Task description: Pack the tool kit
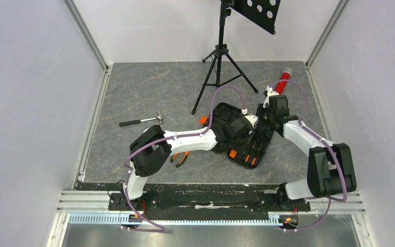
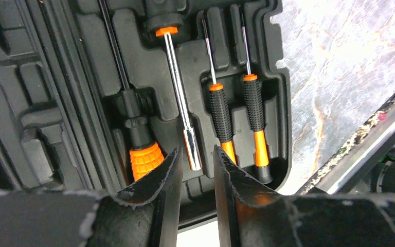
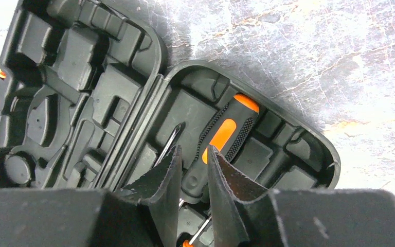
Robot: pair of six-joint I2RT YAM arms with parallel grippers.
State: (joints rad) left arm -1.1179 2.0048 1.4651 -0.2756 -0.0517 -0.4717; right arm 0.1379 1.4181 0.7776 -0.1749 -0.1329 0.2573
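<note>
Tool case point(image 1: 257, 145) lies open on the table; my 2 claws over it; left claw point(image 2: 195, 150) narrow, gripping nothing; right claw point(image 3: 193, 150) narrow, above big screwdriver point(image 3: 227, 129), gripping nothing; hammer point(image 1: 142, 121), pliers point(image 1: 180, 158) outside.

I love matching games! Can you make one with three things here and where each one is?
Things:
1 black-handled steel hammer
2 red glittery tube
3 thick orange-and-black screwdriver

Places:
A inside the open black plastic case
B on the grey table, left of the case
C near the table's far right corner

Pairs: 1-B; 2-C; 3-A
</note>
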